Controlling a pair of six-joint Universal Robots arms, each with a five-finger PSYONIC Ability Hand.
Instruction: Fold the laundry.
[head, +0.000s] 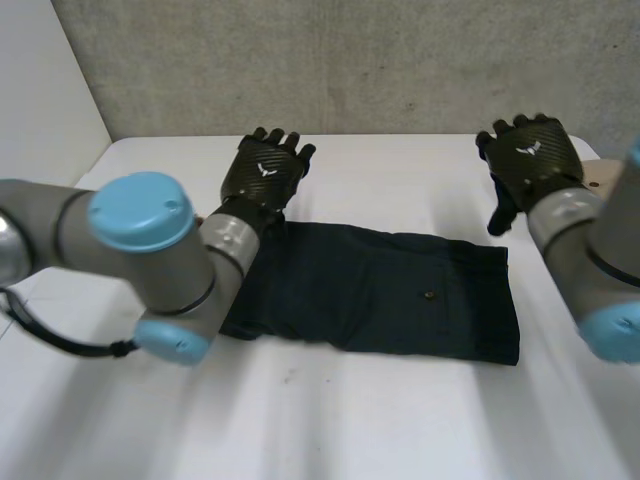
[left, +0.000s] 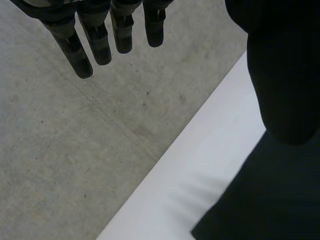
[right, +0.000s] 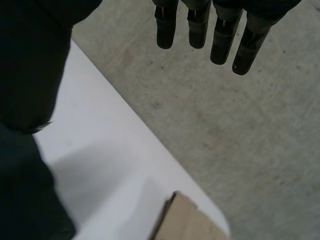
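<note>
A dark navy garment (head: 380, 290), folded into a flat rectangle, lies across the middle of the white table (head: 320, 420). My left hand (head: 265, 170) hovers over the far left corner of the cloth, fingers (left: 95, 40) straight and spread, holding nothing. The cloth's corner (left: 270, 200) lies below its thumb. My right hand (head: 530, 155) hangs above the table just beyond the cloth's far right corner. Its fingers (right: 220, 30) are straight and empty, and dark cloth (right: 25, 200) sits beside its thumb.
A tan, cardboard-like object (head: 603, 172) lies at the table's far right edge, close by the right hand, and appears again (right: 185, 220) below its fingers. A grey concrete wall (head: 350, 60) stands behind the table. Bare table lies in front of the cloth.
</note>
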